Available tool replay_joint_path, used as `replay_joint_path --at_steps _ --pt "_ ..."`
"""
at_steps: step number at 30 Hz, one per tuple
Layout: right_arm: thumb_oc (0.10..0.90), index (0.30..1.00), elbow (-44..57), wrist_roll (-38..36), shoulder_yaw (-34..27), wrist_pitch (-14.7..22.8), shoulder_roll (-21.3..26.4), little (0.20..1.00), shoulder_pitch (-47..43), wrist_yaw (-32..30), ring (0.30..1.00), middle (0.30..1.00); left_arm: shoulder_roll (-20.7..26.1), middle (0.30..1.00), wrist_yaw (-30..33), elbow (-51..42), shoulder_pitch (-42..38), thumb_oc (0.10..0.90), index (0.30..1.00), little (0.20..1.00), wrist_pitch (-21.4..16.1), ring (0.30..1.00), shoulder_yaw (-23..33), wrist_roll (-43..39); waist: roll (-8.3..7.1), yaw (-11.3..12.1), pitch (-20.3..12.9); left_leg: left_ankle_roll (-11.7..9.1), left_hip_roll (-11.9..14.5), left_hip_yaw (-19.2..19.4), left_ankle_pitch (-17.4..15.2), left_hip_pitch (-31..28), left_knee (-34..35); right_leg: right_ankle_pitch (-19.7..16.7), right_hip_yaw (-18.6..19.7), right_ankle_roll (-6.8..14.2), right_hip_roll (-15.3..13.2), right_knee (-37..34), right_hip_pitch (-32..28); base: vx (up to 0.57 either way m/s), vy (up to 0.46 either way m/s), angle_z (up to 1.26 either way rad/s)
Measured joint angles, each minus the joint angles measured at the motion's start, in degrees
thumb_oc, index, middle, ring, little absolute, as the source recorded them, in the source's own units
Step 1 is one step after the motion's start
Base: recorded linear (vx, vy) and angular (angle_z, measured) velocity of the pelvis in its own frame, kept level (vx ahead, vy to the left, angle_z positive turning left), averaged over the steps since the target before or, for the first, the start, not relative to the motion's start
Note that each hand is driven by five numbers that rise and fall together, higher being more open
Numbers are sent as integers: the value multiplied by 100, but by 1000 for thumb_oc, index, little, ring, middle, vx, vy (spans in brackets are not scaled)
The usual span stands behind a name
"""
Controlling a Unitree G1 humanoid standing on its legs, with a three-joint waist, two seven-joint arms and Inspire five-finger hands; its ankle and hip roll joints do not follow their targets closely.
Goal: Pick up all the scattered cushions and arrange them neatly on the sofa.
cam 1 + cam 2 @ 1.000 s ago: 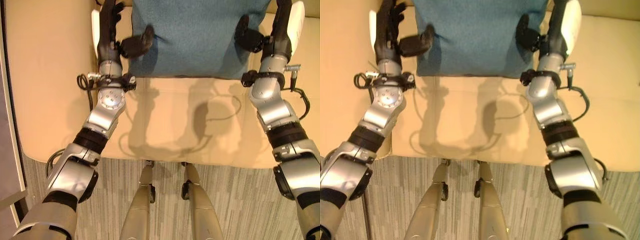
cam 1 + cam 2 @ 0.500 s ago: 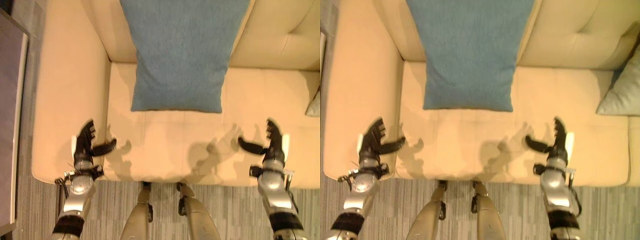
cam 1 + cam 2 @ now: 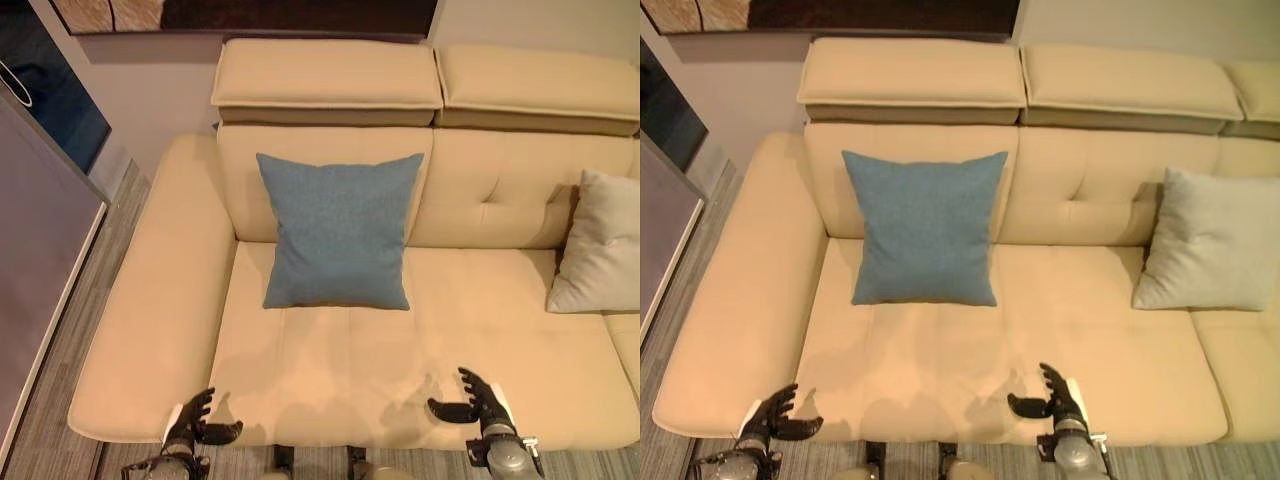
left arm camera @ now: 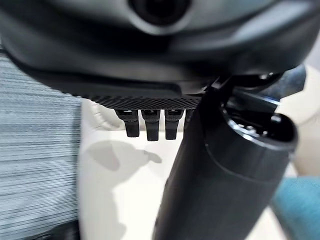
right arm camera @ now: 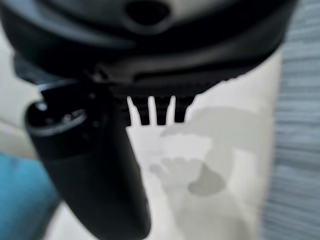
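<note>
left hand (image 3: 190, 421): fingers spread, empty, over sofa (image 3: 150, 330) front edge | blue cushion (image 3: 339, 231): upright on seat, leaning on backrest | right hand (image 3: 476, 398): fingers spread, empty, over seat front | grey cushion (image 3: 1212, 240): leaning on backrest, well right of blue cushion

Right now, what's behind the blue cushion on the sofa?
The blue cushion leans upright against the beige sofa's backrest, beneath a headrest. The backrest area directly behind it is covered, so unseen.
</note>
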State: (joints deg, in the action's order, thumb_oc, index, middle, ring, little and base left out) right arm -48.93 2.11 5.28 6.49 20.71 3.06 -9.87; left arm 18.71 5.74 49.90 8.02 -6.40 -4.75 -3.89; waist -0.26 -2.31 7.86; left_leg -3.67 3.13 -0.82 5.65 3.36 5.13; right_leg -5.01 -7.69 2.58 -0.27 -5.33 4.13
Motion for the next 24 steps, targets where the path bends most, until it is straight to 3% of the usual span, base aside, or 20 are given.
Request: replay_joint_path --at_steps 2,3,4,5,6,7,9,11,12,13,14,15,16,17,18,19,21,22,24 --pt "800 900 -350 36 48 48 -6 900 29 -17 900 900 -69 900 42 467 -23 800 900 900 15 900 -101 193 1 8 -62 -136 30 -72 66 187 -226 15 -43 -39 81 8 21 -193 -40 31" --pt "800 900 -717 106 55 7 -4 900 -66 -19 900 900 -80 900 49 784 -255 800 900 900 49 900 -182 228 -84 8 -44 -262 -31 -34 126 422 -505 -27 -186 -233 -56 -22 62 -235 2 40" --pt "800 900 -1081 126 150 -14 2 900 -174 -37 900 900 -126 900 65 1139 -362 800 900 900 42 900 -198 301 -258 14 -15 -281 -145 120 -32 627 -1019 -159 -259 -595 -202 -33 119 -303 50 19" --pt "800 900 -1384 136 264 23 -19 900 -327 -48 900 900 -153 900 76 1621 -603 800 900 900 48 900 -190 345 -426 9 -5 -110 -289 256 -549 885 -2249 -240 -310 -679 -459 -35 123 -149 122 -6" --pt "800 900 -1494 148 314 -13 -15 900 -346 -47 900 900 -199 900 95 1886 -678 800 900 900 59 900 -172 349 -489 -39 -22 -133 -291 221 -944 746 -3032 -293 -335 -602 -576 -35 111 -191 201 -1" --pt "800 900 -1539 150 306 -36 -4 900 -286 -54 900 900 -266 900 150 1894 -661 800 900 900 59 900 -161 350 -408 -179 -115 -230 -205 40 -1241 404 -3317 -409 -367 -600 -576 -33 176 -216 263 8" --pt "800 900 -1606 148 200 -118 -31 900 -288 -64 900 900 -502 900 179 1781 -743 800 900 900 67 900 -159 338 -236 -356 -284 -279 -215 -92 -1557 -168 -2518 -649 -337 -374 -593 82 456 -227 255 12" --pt "800 900 -1651 152 123 -166 -53 900 -349 -62 900 900 -677 900 215 1542 -860 800 900 900 53 900 -283 334 -109 -346 -345 2 -264 -122 -1588 -544 -1236 -768 -266 -268 -617 236 854 -180 181 -7" --pt "800 900 -1742 158 120 -201 -135 900 -452 -65 900 900 -689 900 221 1445 -969 800 900 900 41 900 -406 338 -157 -346 -327 186 -373 -168 -1513 -697 -753 -882 -211 -168 -688 324 1054 -136 120 -15" --pt "800 900 -1835 162 132 -231 -247 900 -542 -60 900 900 -661 900 227 1406 -1059 800 900 900 36 900 -463 341 -356 -328 -313 236 -516 -122 -1316 -707 -654 -977 -112 -47 -863 332 1138 -122 90 -8" --pt "800 900 -1833 174 171 -250 -331 900 -562 -52 900 900 -664 900 228 1398 -1108 800 900 900 35 900 -503 342 -437 -340 -321 323 -652 -96 -1258 -711 -601 -931 -21 137 -989 293 1145 -304 168 -18" --pt "800 900 -1837 218 230 -256 -455 900 -466 -55 900 900 -654 900 243 1421 -1074 800 900 900 38 900 -551 346 -583 -336 -397 428 -890 30 -1205 -665 -688 -604 66 477 -1161 205 1173 -314 133 -31" --pt "800 900 -1859 243 292 -265 -524 900 -473 -60 900 900 -578 900 251 1425 -1046 800 900 900 35 900 -596 349 -640 -305 -421 473 -983 126 -1214 -525 -804 -542 211 569 -1252 263 1313 -331 119 -29" --pt "800 900 -1869 281 329 -272 -576 900 -490 -54 900 900 -510 900 252 1487 -1038 800 900 900 44 900 -609 355 -678 -321 -397 674 -1014 195 -1212 -403 -878 -595 258 617 -1323 438 1417 -238 66 -49" --pt "800 900 -1951 347 339 -340 -662 900 -506 -30 900 900 -418 900 287 1535 -960 800 900 900 75 900 -563 401 -579 -202 -357 732 -891 390 -1145 -365 -806 -476 264 799 -1161 1014 1741 -242 70 -51" --pt "800 900 -1976 357 339 -357 -665 900 -513 -22 900 900 -390 900 327 1532 -877 800 900 900 102 900 -522 406 -428 -141 -313 739 -749 457 -1098 -354 -760 -353 246 821 -957 1299 1823 -219 56 -54" --pt "800 900 -2045 360 344 -396 -623 900 -584 -27 900 900 -330 900 367 1601 -819 800 900 900 155 900 -500 412 -274 -101 -207 791 -594 503 -969 -261 -747 117 43 830 -868 2046 1801 -120 19 -16" --pt "800 900 -2044 361 341 -415 -592 900 -581 -25 900 900 -312 900 365 1671 -818 800 900 900 176 900 -500 416 -215 -48 -161 806 -557 509 -923 -256 -714 344 4 849 -862 2396 1756 -88 -16 -18" --pt "800 900 -2049 360 328 -442 -486 900 -573 -25 900 900 -265 900 367 1707 -737 800 900 900 270 900 -472 451 -117 49 -82 750 -493 539 -861 -267 -662 891 18 870 -882 2421 1127 -132 -66 -15"
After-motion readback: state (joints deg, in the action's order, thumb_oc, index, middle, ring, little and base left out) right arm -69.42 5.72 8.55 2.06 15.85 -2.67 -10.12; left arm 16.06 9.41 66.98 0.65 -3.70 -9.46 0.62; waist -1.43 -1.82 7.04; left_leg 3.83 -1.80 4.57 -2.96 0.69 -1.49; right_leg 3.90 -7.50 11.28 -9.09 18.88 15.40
